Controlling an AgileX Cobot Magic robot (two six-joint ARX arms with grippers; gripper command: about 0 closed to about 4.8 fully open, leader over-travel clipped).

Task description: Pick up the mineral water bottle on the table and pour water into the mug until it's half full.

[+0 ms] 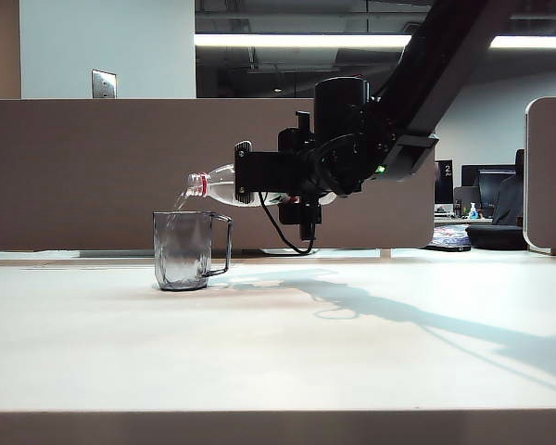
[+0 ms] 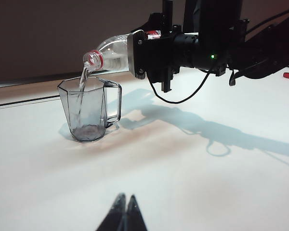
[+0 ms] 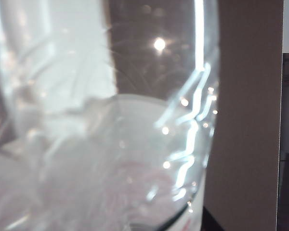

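Water (image 2: 82,84) is being poured: a thin stream is seen falling from the mouth of the mineral water bottle (image 1: 221,186) into the mug (image 1: 183,250), which stands on the worktop (image 1: 278,343). The bottle is gripped round its body by the right gripper (image 1: 259,176), jaws spread wide on it, long axis almost level with the neck dipped just over the mug's rim. Only a shallow pool is judged to lie in the mug, well short of half. The left gripper (image 2: 125,204) is parked low and well apart, jaws pressed together and empty.
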